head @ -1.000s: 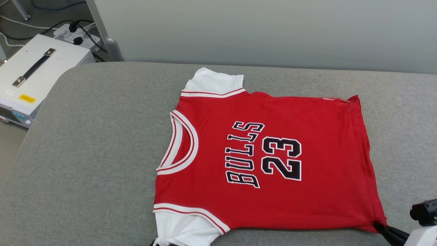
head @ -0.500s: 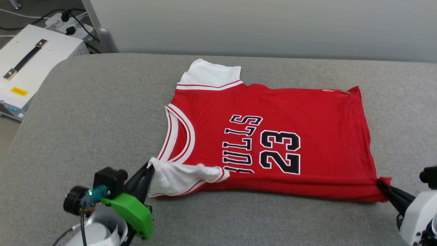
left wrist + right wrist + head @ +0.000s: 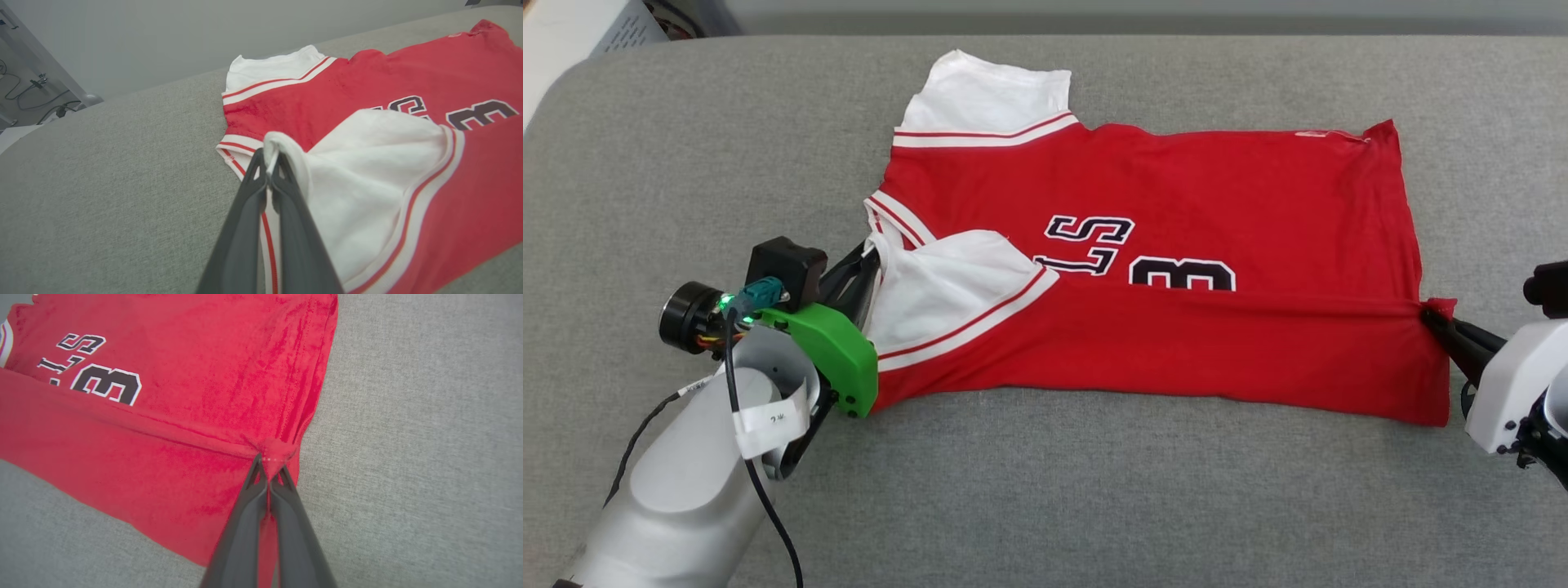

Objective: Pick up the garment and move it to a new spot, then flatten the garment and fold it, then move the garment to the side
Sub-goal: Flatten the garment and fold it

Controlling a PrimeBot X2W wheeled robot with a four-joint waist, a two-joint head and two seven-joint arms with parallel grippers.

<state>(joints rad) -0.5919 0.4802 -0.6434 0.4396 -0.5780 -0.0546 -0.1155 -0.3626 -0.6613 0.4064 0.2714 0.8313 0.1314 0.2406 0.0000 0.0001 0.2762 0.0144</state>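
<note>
Two corners pinched: left gripper (image 3: pixel 874 249) clamps white sleeve (image 3: pixel 931 286), right gripper (image 3: pixel 1427 314) clamps hem corner (image 3: pixel 1439 307). Bulls jersey (image 3: pixel 1176 180) on grey cushion (image 3: pixel 1094 490), near edge lifted over chest. Fold step: you carry both corners evenly to mid-shirt

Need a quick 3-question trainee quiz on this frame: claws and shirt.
1. True or false: the left claw is shut on a white short sleeve of the red jersey-style T-shirt.
2. Which part does the right claw pinch? A neckline; B red hem corner; C far sleeve.
3. Short answer: which digit of the black, white-outlined chest number shows above the fold?
Key: 1 true; 2 B; 3 the 3.
</note>
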